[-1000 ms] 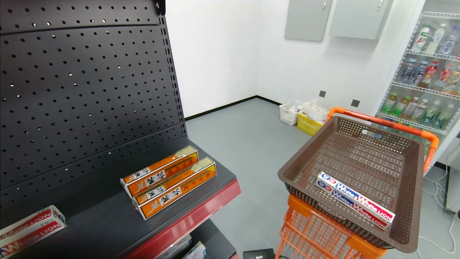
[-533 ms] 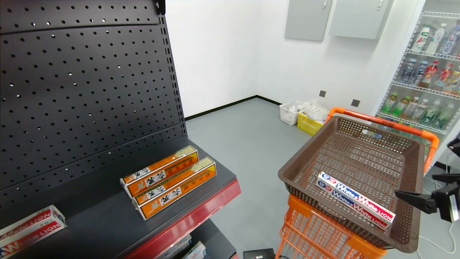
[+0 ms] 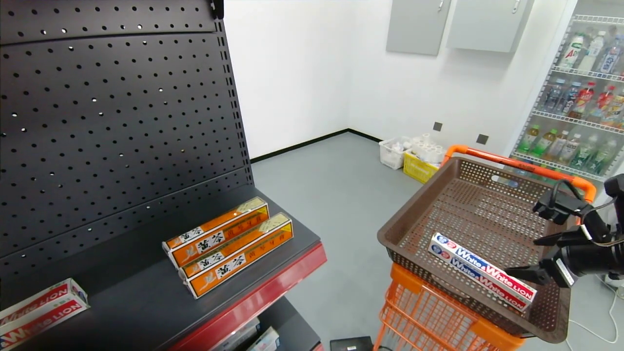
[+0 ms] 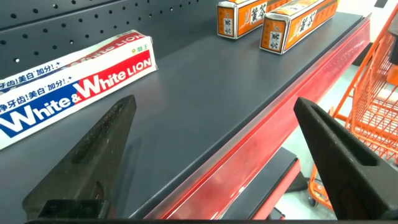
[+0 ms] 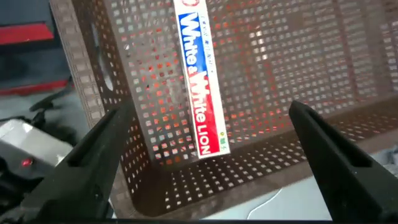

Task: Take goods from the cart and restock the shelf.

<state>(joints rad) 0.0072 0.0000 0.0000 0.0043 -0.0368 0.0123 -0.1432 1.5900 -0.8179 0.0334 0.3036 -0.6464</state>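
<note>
The right gripper (image 3: pixel 520 255) hangs at the right edge of the head view, over the near right corner of the brown basket (image 3: pixel 414 202). Its two black fingers (image 5: pixel 93 162) are spread wide and hold nothing. Between them in the right wrist view lies the toothpaste box (image 5: pixel 200 87), flat on the basket's perforated floor (printed side up) and touching neither finger. The basket sits on top of the orange cart (image 3: pixel 424 317) in the lower right of the head view, and the box lies diagonally near the basket's front wall.

The left gripper (image 4: pixel 214 102) is also wide open and empty, low over the dark shelf (image 4: pixel 205 74). A matching white box (image 4: pixel 74 81) lies on the shelf at the upper left of the left wrist view. Two orange boxes (image 3: pixel 229 246) rest side by side, with a small gap between them, near the shelf's red front edge at the centre left of the head view.
</note>
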